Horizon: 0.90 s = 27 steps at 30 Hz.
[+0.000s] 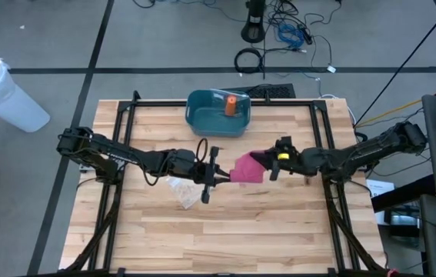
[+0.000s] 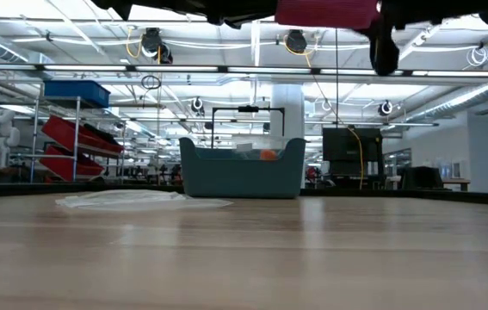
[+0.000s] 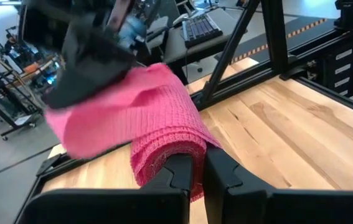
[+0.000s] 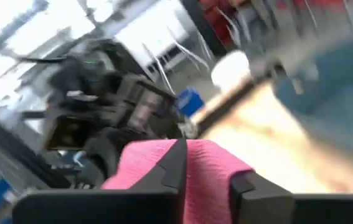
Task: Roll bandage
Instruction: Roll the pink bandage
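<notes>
Bandage (image 1: pixel 247 168), pink and stretchy, up in the air over the middle of the table (image 1: pixel 279 231), not touching the wood. Partly rolled: a fat roll at one end, a loose flat flap at the other. Seen from low down only as a pink strip at the very top, well above the table.

Left gripper (image 3: pixel 199 177) pinched tight on the end of the roll, its two fingers (image 3: pixel 185 177) nearly together with pink cloth squeezed between. Right gripper (image 1: pixel 273 165) at the loose flap, just beside the left one. Cannot tell if squeezing or letting go there.

Things that could go wrong, as a guess:
- Flap dropping and hanging down, if the right gripper is letting go. No way to wind it neatly then.
- Roll coming undone, since only a small pinch holds it and stretchy cloth likes to spring back.
- Roll going crooked, if pulled more on one side than the other.
- Grippers bumping, being so near each other.
- Cloth catching on the clear wrapper (image 1: pixel 187 192) lying on the table below, if brought down low.

Blue tub (image 1: pixel 202 108) at the far edge with something orange (image 1: pixel 231 105) inside, well apart from all this.

No words, brands or labels to read anywhere.
</notes>
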Each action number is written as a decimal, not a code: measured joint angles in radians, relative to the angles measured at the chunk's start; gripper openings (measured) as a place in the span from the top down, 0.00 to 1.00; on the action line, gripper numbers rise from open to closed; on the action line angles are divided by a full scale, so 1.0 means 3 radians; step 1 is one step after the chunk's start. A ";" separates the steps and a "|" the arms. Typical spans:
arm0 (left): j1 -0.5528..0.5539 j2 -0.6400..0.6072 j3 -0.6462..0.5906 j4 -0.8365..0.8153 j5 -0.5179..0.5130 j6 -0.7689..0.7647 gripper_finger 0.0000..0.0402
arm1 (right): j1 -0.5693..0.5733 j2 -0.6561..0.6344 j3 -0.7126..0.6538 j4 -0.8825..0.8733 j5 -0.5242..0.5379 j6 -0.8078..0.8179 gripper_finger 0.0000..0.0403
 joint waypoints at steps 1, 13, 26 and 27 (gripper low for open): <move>-0.0002 0.0000 -0.0001 -0.0002 0.0001 0.0005 0.97 | -0.0021 0.0012 0.0000 -0.0108 -0.0015 0.0236 0.88; -0.0014 0.0000 -0.0001 -0.0022 0.0098 0.0070 0.97 | -0.0325 -0.0009 0.0067 0.0211 -0.0925 0.0666 0.57; -0.0070 0.0000 -0.0001 -0.0022 0.0127 0.0084 0.97 | -0.0579 0.0000 0.0155 -0.0188 -0.1491 0.1248 0.38; -0.0070 0.0000 -0.0001 -0.0022 0.0128 0.0088 0.97 | -0.0587 -0.0006 0.0155 -0.0154 -0.1592 0.1307 0.37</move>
